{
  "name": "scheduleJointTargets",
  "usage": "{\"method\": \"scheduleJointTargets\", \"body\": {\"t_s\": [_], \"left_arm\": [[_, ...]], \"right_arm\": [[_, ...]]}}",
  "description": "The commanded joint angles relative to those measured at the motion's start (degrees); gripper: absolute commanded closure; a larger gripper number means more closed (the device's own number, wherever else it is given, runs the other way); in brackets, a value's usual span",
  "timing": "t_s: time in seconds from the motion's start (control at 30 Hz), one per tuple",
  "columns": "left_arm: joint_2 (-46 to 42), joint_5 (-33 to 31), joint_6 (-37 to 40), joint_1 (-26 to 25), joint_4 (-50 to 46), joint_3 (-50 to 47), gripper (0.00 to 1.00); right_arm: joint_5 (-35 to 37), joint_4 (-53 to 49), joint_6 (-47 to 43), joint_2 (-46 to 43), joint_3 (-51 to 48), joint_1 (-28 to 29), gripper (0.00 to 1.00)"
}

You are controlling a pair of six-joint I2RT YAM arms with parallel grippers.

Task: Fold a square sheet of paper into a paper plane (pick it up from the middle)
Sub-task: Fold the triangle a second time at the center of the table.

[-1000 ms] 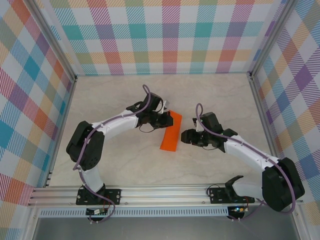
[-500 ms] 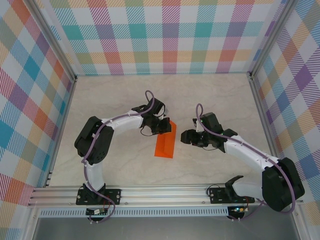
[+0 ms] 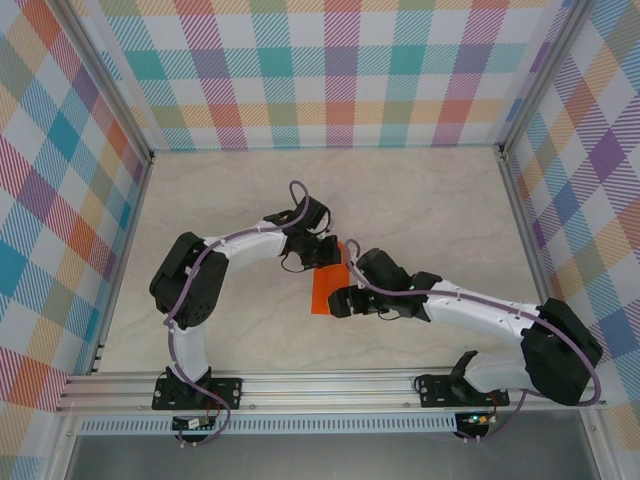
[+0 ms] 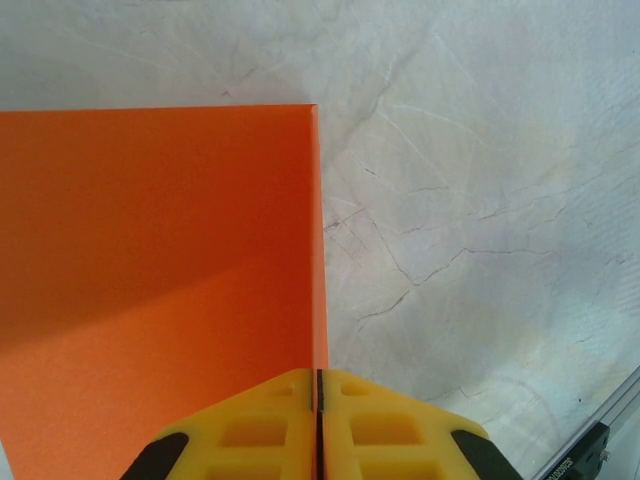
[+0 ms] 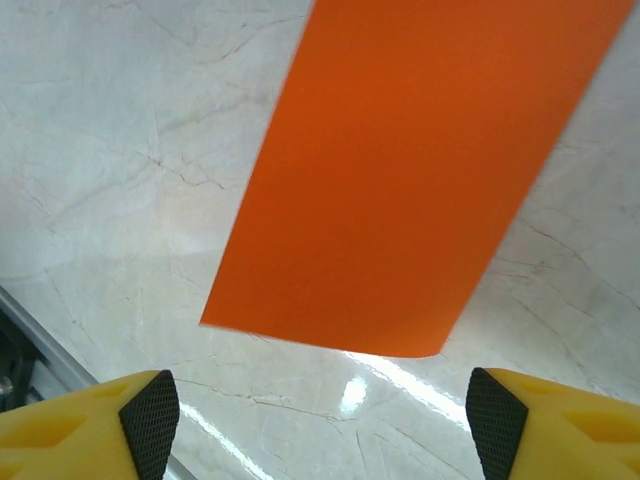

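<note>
Here, marbled table (image 3: 430, 200), plaid walls (image 3: 340, 70), orange paper (image 3: 322, 287).

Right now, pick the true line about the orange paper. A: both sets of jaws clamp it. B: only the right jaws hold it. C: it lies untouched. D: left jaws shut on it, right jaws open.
D: the left gripper is pinched shut on the orange paper at its edge, while the right gripper stands wide open short of its end.

My sheet of paper (image 3: 325, 290) is bright orange and plain. It is folded into a long, thin strip with straight edges. One end is pinched tight in my left gripper (image 4: 318, 385), near the table's (image 3: 220, 200) middle.
</note>
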Motion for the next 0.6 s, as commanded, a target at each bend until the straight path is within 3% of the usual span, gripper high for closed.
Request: {"method": "scheduleJointTargets", "body": {"t_s": [0.0, 0.13, 0.4, 0.57], "left_arm": [[0.8, 0.2, -0.7, -0.1, -1.6, 0.7, 0.93], [0.9, 0.4, -1.0, -0.1, -1.3, 0.6, 0.93], [0.8, 0.6, -1.0, 0.0, -1.3, 0.5, 0.93], [0.8, 0.6, -0.8, 0.0, -1.6, 0.5, 0.93]], "right_arm": [[11.4, 2.2, -2.4, 0.1, 1.3, 4.2, 0.21], [18.7, 3.4, -4.9, 2.4, 2.7, 9.4, 0.20], [28.1, 1.7, -5.7, 10.7, 7.3, 14.4, 0.25], [31.2, 1.8, -4.6, 10.5, 6.4, 15.2, 0.40]]}}
